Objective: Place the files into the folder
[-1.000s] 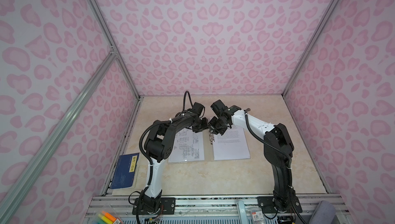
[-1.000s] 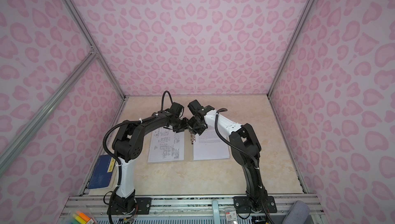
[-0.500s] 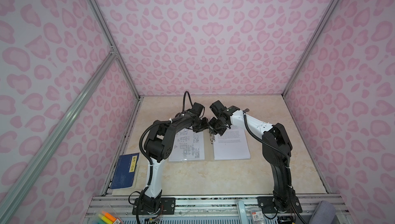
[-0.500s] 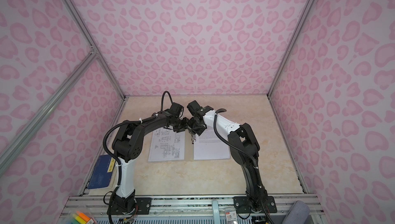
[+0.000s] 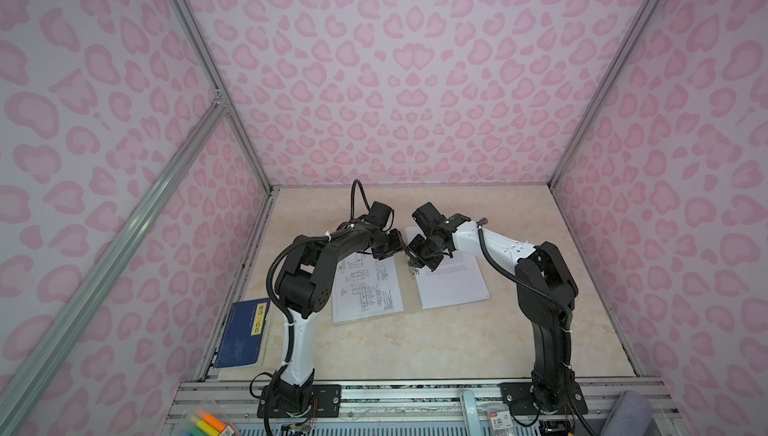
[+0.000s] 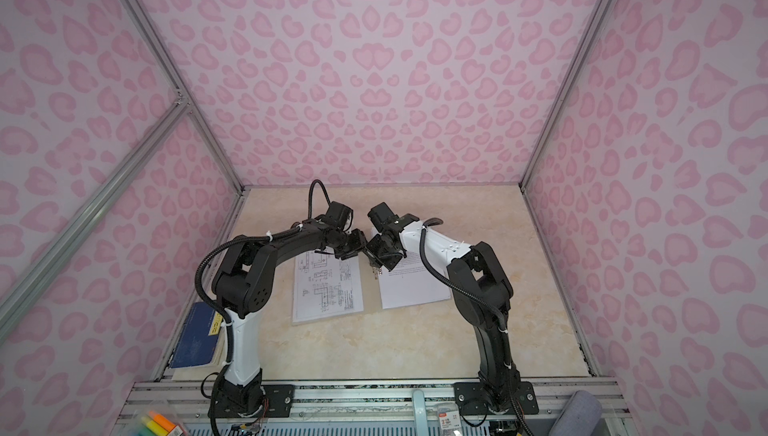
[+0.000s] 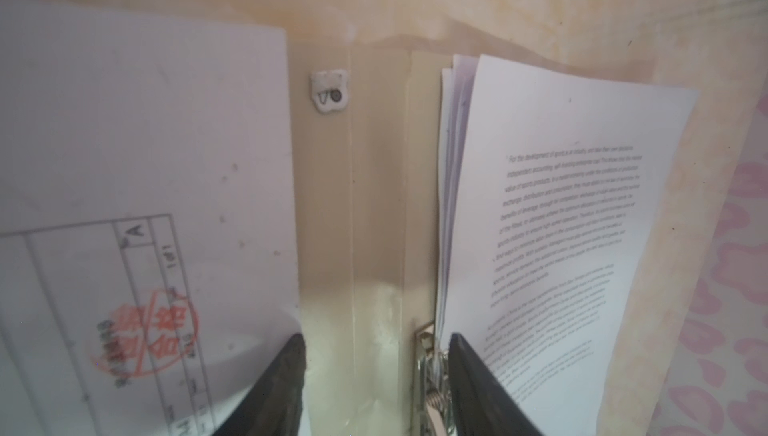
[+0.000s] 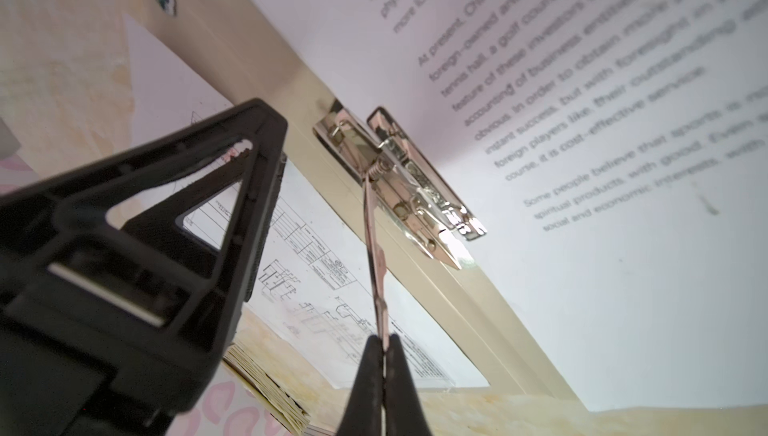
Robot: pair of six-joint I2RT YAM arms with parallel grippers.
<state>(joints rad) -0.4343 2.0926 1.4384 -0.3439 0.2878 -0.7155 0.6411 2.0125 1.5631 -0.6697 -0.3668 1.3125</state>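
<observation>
**benchrat:** Pink heart-print walls (image 5: 415, 80) all round and a beige marbled tabletop (image 5: 415, 342). Where's the folder in all this?

**clipfan:** Middle of the table, lying open and flat. The left wrist cam shows the grey-beige folder (image 7: 365, 188) best, with its spine running between the two lots of paper. A stack of printed text sheets (image 5: 453, 284) sits on the right leaf, edges a bit fanned. A technical drawing sheet (image 5: 368, 292) with a red stamp sits on the left leaf.

**benchrat:** And the shiny bit by the spine?

**clipfan:** That's a chrome spring clip (image 8: 415, 188) on the right leaf, just beside the text stack's edge. Its thin lever (image 8: 376, 272) stands up off the clip, and the right gripper (image 8: 384, 355) is pinched tight on the tip of it.

**benchrat:** Left one?

**clipfan:** The left gripper (image 7: 376, 338) hangs over the spine with its jaws apart and nothing between them. One finger is above the drawing, the other by the clip. In both top views the two grippers sit almost nose to nose over the far part of the folder.

**benchrat:** Anything else about?

**clipfan:** A dark blue book (image 5: 243, 332) with a yellow label at the near-left corner, well apart from the folder.
</observation>
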